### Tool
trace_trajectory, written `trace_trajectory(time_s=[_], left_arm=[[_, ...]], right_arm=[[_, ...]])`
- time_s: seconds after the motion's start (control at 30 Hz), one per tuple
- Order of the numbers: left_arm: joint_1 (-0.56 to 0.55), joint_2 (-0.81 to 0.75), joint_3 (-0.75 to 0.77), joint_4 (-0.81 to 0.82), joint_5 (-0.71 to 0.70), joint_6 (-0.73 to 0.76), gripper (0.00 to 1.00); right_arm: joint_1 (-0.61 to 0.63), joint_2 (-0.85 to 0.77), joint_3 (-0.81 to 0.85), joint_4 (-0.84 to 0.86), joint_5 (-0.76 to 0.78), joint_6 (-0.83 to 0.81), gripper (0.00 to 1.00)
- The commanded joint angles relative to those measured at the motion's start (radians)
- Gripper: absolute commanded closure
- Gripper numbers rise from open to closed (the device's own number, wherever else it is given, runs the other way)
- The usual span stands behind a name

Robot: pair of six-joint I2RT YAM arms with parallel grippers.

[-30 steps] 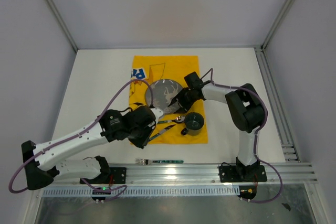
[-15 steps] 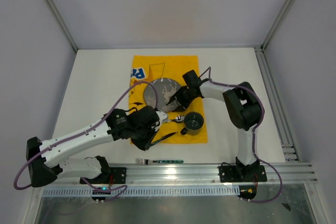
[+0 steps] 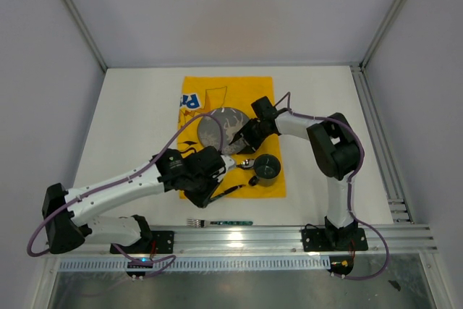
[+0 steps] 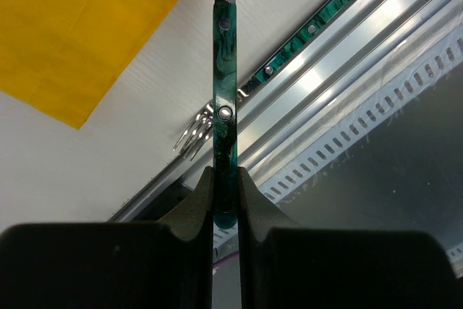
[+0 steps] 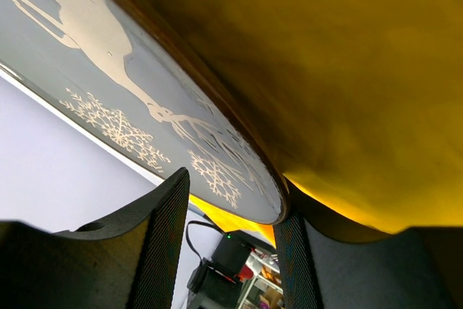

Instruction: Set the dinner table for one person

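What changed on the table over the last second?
The left gripper, clamped on the green-handled knife, shifted rightward along the cloth's near edge. The right gripper kept its grip on the plate's rim, nudging it slightly. The mug, spoon and fork stayed put.

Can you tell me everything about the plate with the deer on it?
The plate is round and grey, with a pale deer and snowflakes drawn on its face and a dark brown rim. It looks hard and smooth, like glazed pottery. It sits on the yellow cloth, near the middle. The right gripper clamps its rim on the right side. Nothing lies on it. I can't tell if it is flat or tipped.
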Motion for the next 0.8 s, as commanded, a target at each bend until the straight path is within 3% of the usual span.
trace_trajectory(time_s=[0.0,0.4,0.67,0.77], left_arm=[[-0.003,0.001,0.019,0.057,0.03,0.012,1.0],[-0.003,0.05,0.022,0.078,-0.001,-0.028,0.96],[-0.003,0.147,0.059,0.054,-0.183,-0.129,0.91],[-0.002,0.221,0.1,0.005,-0.262,-0.177,0.93]], right_arm=[[0.0,0.026,0.016,0.027,0.055,-0.028,0.49],[0.0,0.026,-0.003,0.012,0.05,-0.054,0.49],[0.0,0.012,-0.024,-0.013,0.041,-0.089,0.49],[0.0,0.003,-0.038,-0.004,0.038,-0.086,0.49]])
